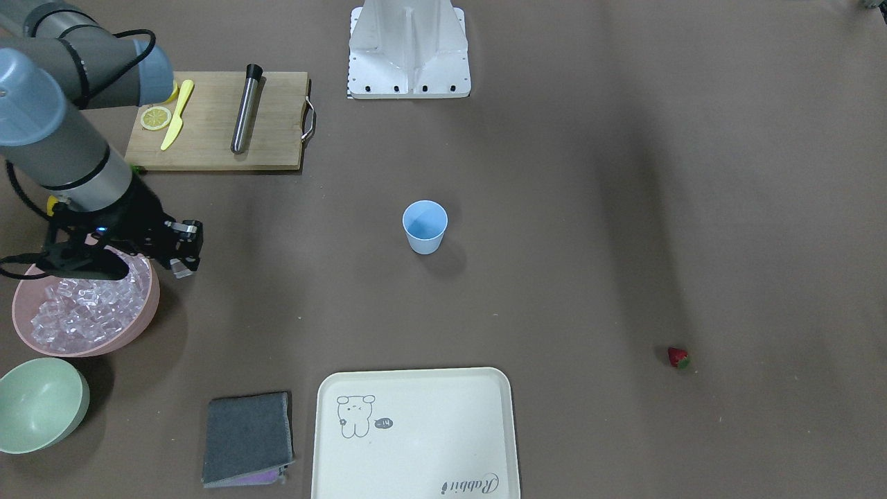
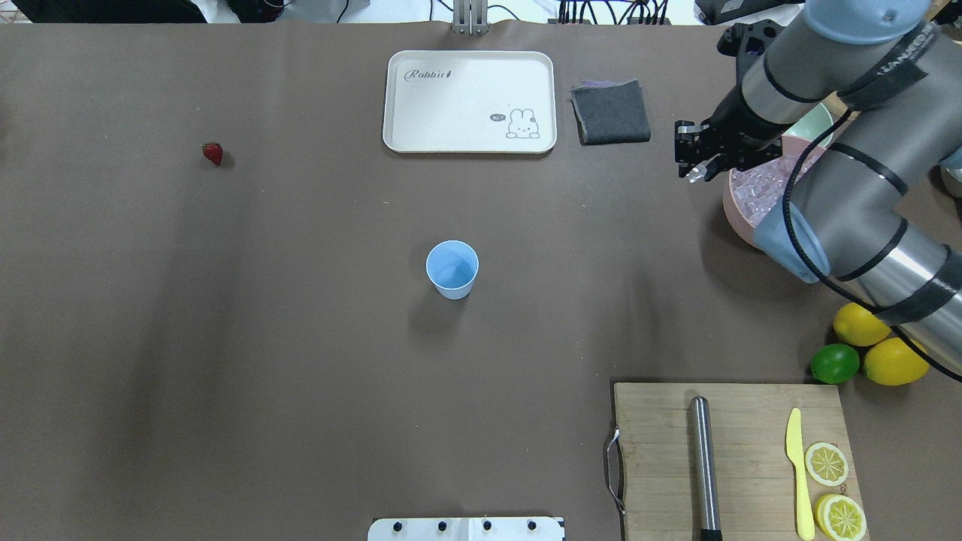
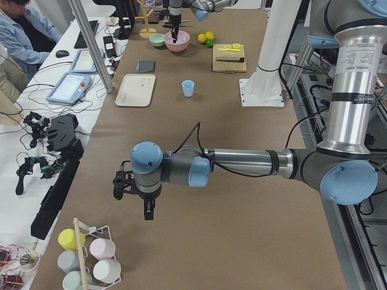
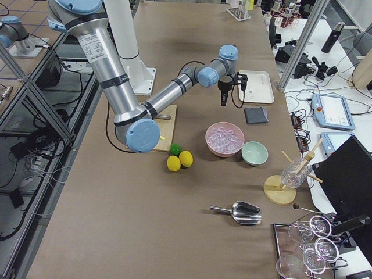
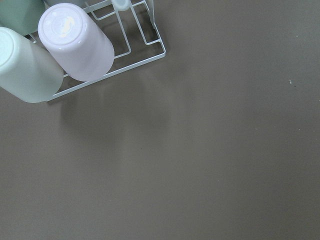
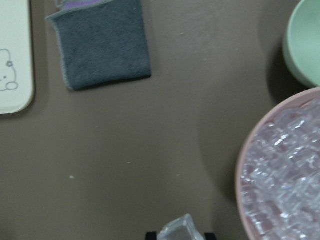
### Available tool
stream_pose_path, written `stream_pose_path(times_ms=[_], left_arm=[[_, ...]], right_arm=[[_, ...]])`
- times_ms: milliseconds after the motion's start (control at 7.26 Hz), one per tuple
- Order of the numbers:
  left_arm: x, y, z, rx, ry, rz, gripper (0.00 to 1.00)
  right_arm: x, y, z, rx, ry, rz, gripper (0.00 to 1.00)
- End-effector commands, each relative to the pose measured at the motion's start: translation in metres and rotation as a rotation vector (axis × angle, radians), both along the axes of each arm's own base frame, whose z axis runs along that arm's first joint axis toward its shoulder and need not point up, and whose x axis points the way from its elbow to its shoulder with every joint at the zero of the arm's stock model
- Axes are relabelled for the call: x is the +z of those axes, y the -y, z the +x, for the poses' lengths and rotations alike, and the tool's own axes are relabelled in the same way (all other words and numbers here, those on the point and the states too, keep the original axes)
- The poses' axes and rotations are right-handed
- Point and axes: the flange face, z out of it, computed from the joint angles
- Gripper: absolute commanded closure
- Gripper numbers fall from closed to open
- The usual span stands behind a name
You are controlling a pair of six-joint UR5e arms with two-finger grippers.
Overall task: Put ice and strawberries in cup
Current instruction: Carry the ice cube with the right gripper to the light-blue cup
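Note:
The light blue cup (image 1: pixel 424 226) stands upright and empty at mid table, also in the overhead view (image 2: pixel 452 269). The ice (image 1: pixel 86 308) is heaped in a pink bowl (image 1: pixel 154 305). My right gripper (image 1: pixel 183 267) hangs just beside the bowl's rim, toward the cup, shut on one clear ice cube (image 6: pixel 181 230); it also shows in the overhead view (image 2: pixel 695 173). The strawberry (image 1: pixel 678 357) lies alone on the table far from the cup, on my left side (image 2: pixel 213 153). My left gripper (image 3: pixel 147 208) shows only in the exterior left view, near the white rack of cups; I cannot tell its state.
A pale green bowl (image 1: pixel 38 405), a grey cloth (image 1: pixel 246 436) and a cream tray (image 1: pixel 416 433) lie along the far edge. A cutting board (image 1: pixel 215 121) holds a metal muddler, a yellow knife and lemon slices. Lemons (image 2: pixel 857 323) and a lime (image 2: pixel 834 363) lie beside it.

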Motion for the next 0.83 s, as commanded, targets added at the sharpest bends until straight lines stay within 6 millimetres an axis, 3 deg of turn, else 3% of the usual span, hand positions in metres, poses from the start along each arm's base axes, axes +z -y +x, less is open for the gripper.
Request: stream_pose_path(times_ms=[0,276,413,689], left_arm=[[0.0,0.0,0.0,0.001,0.0,0.001,0.03],[0.003,-0.002,-0.001,-0.001,0.004,-0.005,0.03],[0.005,-0.003,-0.001,-0.003,0.004,-0.009,0.03],[0.005,-0.003,-0.001,-0.005,0.003,-0.013,0.03]], right_arm=[[-0.07,-0.016,-0.051,0.041,0.021,-0.054,0.78],[-0.1,-0.038,-0.095,0.044,0.032,-0.075,0.78],[-0.131,-0.052,-0.114,0.068,0.062,-0.104,0.76],[-0.136,-0.077,-0.146,0.075,0.047,-0.108,0.76]])
